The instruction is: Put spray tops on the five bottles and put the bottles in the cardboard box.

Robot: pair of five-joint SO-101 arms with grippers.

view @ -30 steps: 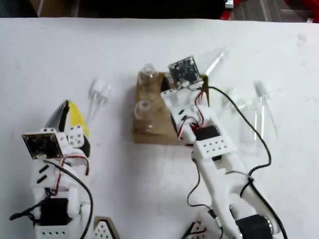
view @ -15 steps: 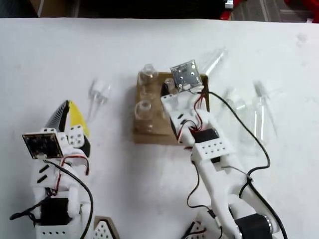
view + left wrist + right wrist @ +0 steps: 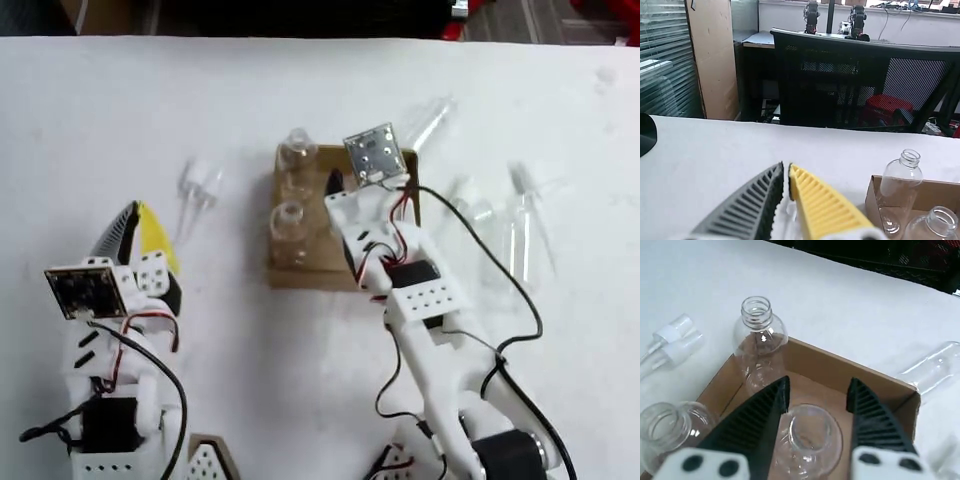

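Bottle clear, open-necked, upright in box under wide right claw; left claw closed

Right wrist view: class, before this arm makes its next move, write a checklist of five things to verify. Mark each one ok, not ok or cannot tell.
1. Right hand open: ok. Its fingers stand apart on either side of a bottle's mouth.
2. That bottle upright inside the cardboard box: ok.
3. Tops on the bottles in the box: not ok. That bottle, the corner bottle and the third bottle have bare mouths.
4. Spray tops in sight: ok. They lie on the table beside the box.
5. All bottles boxed: not ok. A lying bottle is on the table beyond the box.
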